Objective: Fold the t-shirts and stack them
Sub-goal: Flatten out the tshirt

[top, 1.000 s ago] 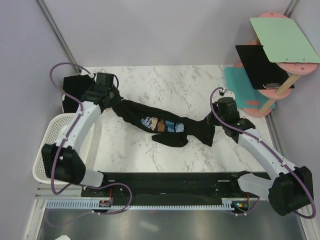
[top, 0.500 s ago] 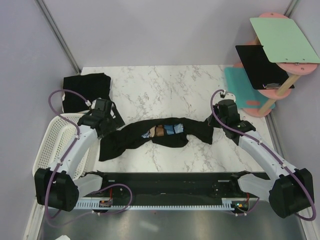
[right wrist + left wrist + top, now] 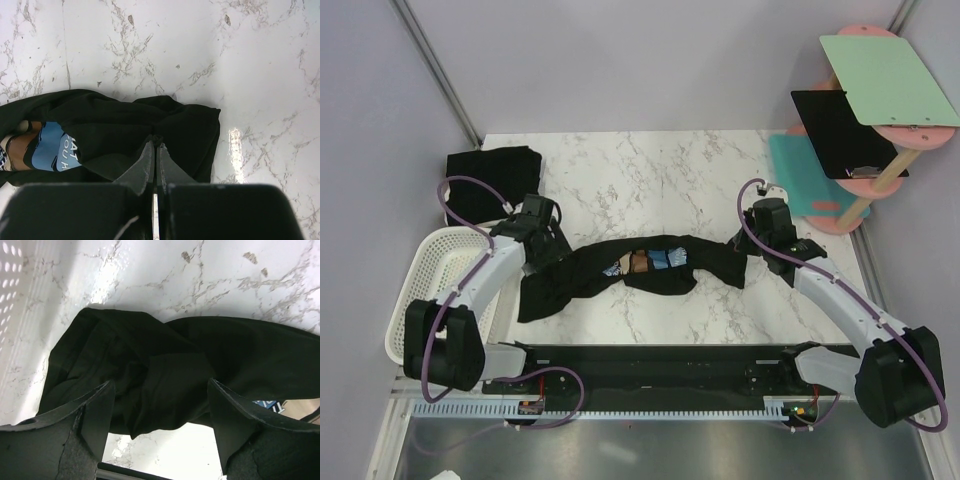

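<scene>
A black t-shirt [image 3: 580, 278] with a blue, brown and white print [image 3: 648, 260] lies bunched in a long strip across the marble table. My left gripper [image 3: 552, 248] hovers open over its left end [image 3: 150, 370], with nothing between the fingers [image 3: 95, 415]. My right gripper [image 3: 154, 142] is shut on a fold at the shirt's right end [image 3: 190, 125], beside the print [image 3: 50, 147]. A second black t-shirt [image 3: 490, 168] lies flat at the back left corner.
A white perforated basket [image 3: 415, 295] sits off the table's left edge. At the back right stands a pink shelf stand [image 3: 880, 180] with a green panel [image 3: 885, 80], a black panel [image 3: 840, 130] and a teal mat [image 3: 800, 180]. A black bar [image 3: 650, 365] runs along the near edge.
My left gripper opened and let go of the shirt's left end, which dropped onto the table toward the front. The left arm drew nearer. The right gripper kept its hold.
</scene>
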